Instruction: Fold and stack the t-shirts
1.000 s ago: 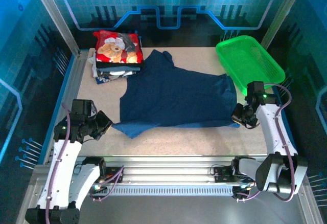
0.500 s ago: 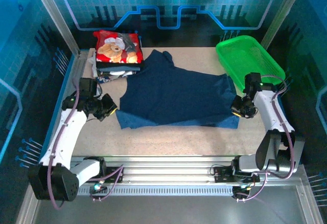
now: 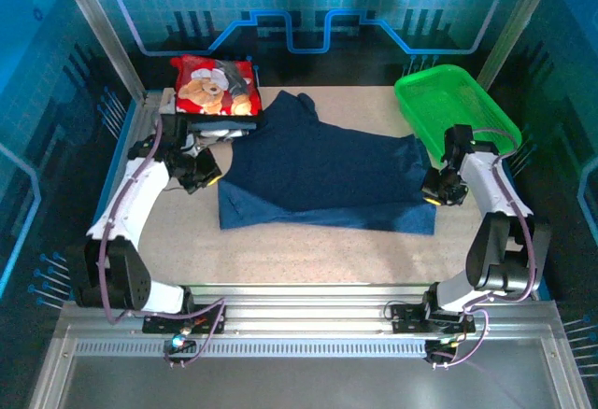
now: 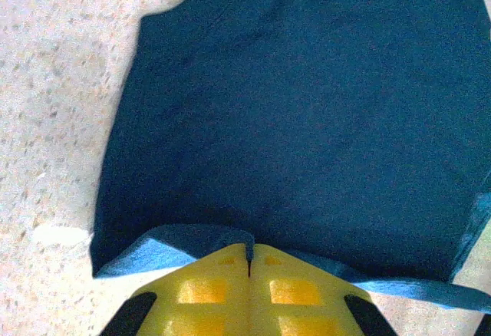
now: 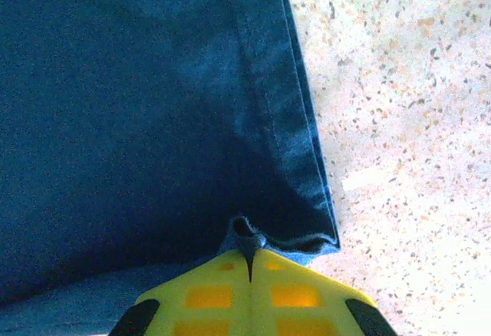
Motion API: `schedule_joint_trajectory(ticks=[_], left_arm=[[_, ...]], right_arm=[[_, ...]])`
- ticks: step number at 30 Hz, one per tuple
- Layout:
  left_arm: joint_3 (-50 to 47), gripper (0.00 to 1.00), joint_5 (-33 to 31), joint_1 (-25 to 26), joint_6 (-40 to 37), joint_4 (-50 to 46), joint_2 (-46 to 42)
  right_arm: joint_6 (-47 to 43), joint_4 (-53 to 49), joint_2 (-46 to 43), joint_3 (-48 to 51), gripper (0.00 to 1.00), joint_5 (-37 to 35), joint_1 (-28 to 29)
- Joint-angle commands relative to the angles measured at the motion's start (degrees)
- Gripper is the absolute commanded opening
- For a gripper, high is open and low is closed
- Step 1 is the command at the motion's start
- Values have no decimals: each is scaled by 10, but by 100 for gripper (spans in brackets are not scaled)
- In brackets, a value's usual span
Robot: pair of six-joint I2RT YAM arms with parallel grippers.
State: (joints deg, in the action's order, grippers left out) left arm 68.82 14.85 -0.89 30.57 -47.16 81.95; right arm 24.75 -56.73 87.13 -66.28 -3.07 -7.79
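Navy t-shirt (image 3: 322,171) lies mid-table (image 3: 308,255), mostly flat. Its 6 o'clock edge is doubled over, and a lighter blue layer shows as a strip along that side. One sleeve pokes toward 12, ending just beside the stack of folded shirts (image 3: 210,124).

L gripper (image 3: 211,176) sits at the shirt's 9 o'clock edge, R gripper (image 3: 433,195) at its 3 o'clock edge.

L wrist cam: yellow pads (image 4: 203,290) pressed together w/ only a thin slit between them, pinching a raised fold of the cloth edge. So it's clamped on the shirt. Speckled tabletop shows off toward 9-10.

R wrist cam: same story. Pads (image 5: 207,298) tight together on a hem corner, stitched hem running off toward 12, bare tabletop toward 3.

Stack is in the 11 o'clock corner, red teddy-bear t-shirt (image 3: 217,85) on top, dark + white layers under it.

Green mesh basket (image 3: 458,110) is in the 1-2 o'clock corner, near the R arm, not touching the navy cloth.
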Motion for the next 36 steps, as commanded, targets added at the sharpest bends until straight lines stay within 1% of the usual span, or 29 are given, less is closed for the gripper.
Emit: schedule_joint_trajectory(ticks=[1,11,15,26,36], left_arm=[[50,0,11,13,-50,-2,41],[175,0,-19,46,-107,-29,164],[207,0,-25,53,-116,-35,202],[255,0,-54,55,-113,-31,243],[292,0,-48,56,-111,-24,273]], right_arm=[[-13,4,17,-15,0,-15,1],[-26,16,48,-18,0,-25,-6],[-30,20,60,-25,0,-26,-8],[-37,30,94,-50,0,-28,-13],[-40,35,126,-63,0,-32,-14]])
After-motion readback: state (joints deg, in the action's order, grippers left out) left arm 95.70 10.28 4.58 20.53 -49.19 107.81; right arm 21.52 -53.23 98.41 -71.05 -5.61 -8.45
